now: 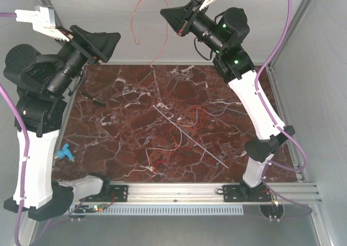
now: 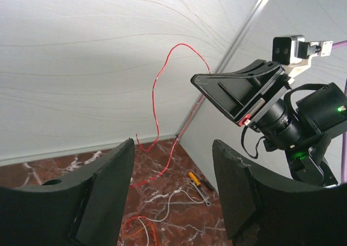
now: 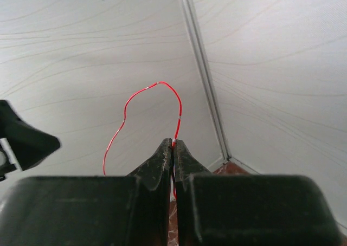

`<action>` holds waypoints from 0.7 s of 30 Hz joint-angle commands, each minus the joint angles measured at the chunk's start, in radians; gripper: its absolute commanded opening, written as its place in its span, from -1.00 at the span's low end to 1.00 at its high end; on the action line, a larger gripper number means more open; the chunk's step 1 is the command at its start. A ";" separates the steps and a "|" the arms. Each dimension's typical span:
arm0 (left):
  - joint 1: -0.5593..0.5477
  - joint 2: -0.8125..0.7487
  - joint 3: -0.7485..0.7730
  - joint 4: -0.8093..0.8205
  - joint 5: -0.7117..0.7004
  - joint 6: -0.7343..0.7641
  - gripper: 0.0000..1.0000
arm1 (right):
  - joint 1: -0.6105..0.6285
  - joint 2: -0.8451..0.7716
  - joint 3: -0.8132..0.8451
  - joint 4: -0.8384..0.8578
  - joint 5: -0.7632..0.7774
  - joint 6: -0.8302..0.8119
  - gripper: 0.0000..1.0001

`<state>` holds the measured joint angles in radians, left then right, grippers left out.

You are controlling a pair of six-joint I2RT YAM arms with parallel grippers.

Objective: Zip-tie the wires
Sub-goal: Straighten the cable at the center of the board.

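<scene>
The desk [image 1: 108, 127] is dark red marble, enclosed by white walls [image 1: 97, 18]. The right fingers [image 3: 167, 155], raised, are clamped on one red wire [image 3: 158, 83]. The left fingers [image 2: 114, 186] stand apart, empty. The other wires [image 1: 184, 121] and the zip tie [image 1: 190, 136] lie mid-desk. A small tool [image 1: 93, 98] lies left.

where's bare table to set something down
Free: left side of the dark red marble tabletop, between the small dark tool and near metal rail. Crowded: centre, thin red and white wires tangled over the pale straight zip tie.
</scene>
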<state>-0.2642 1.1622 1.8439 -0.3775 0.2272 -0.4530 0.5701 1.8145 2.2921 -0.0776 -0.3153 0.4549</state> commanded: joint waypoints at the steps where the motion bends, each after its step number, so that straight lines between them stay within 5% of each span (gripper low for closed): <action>1: 0.000 0.035 0.043 -0.029 0.117 -0.048 0.18 | 0.050 -0.054 0.017 0.002 0.000 -0.055 -1.00; 11: 0.000 0.054 0.019 -0.026 0.190 -0.076 0.03 | 0.112 -0.095 0.006 -0.024 0.016 -0.106 -1.00; 14: 0.000 0.049 -0.009 0.000 0.188 -0.089 -0.20 | 0.124 -0.109 -0.007 -0.025 0.018 -0.107 -1.00; 19: 0.000 0.050 -0.035 0.021 0.147 -0.098 -0.91 | 0.139 -0.126 -0.017 -0.021 0.015 -0.103 -1.00; 21: 0.000 0.053 -0.038 0.024 0.144 -0.099 -1.00 | 0.145 -0.132 -0.024 -0.016 0.009 -0.104 -1.00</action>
<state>-0.2642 1.2190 1.8080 -0.4122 0.3775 -0.5385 0.6991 1.7336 2.2723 -0.1196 -0.3099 0.3691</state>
